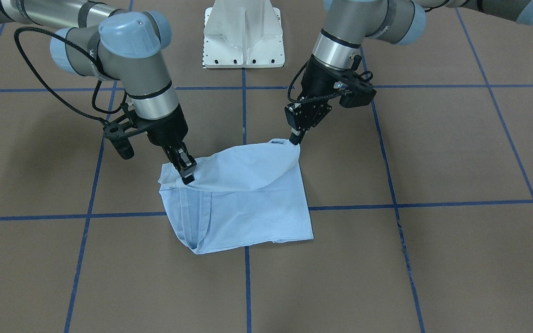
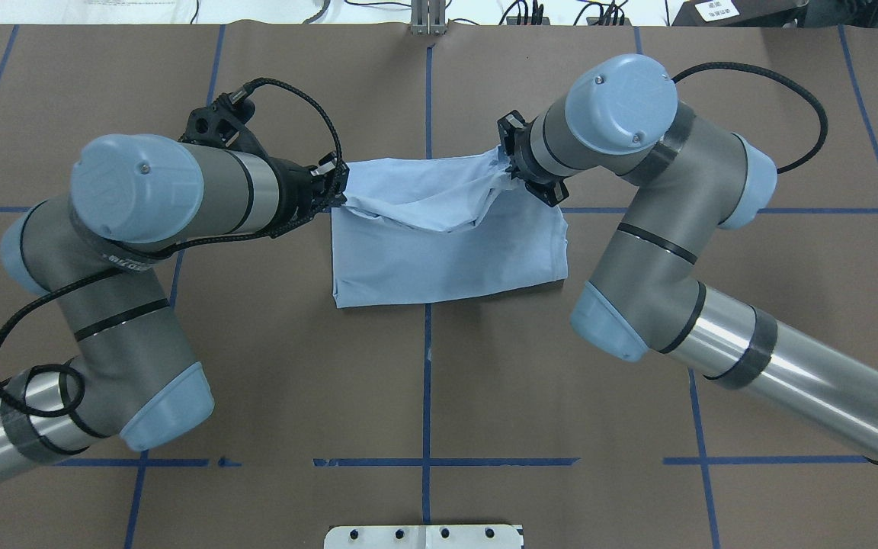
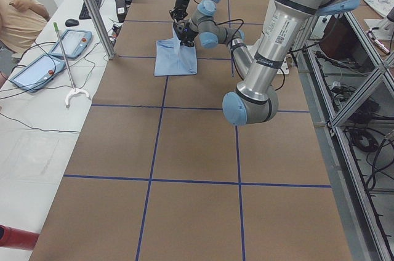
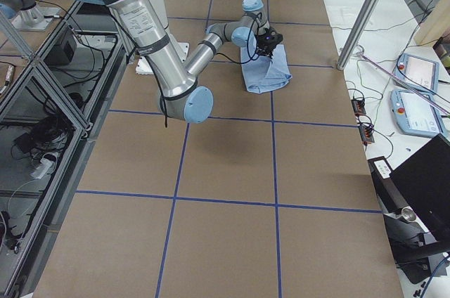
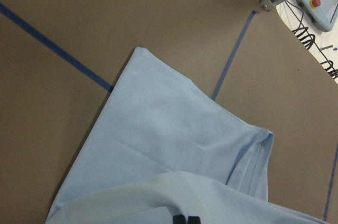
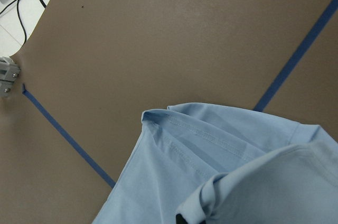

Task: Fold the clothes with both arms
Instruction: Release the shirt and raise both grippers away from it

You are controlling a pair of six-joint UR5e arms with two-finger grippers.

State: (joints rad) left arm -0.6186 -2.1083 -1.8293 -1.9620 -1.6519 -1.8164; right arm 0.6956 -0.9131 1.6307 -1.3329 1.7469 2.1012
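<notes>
Left hand and right hand each pinch the T-shirt by a raised corner.

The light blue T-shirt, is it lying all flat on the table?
No, the black left gripper and right gripper lift one edge of the light blue T-shirt off the rest.

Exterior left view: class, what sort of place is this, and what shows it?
Probably a robotics lab or test cell: the left arm and right arm handle a T-shirt on a tape-gridded table, beside a bench with a control pendant and keyboard.
</notes>
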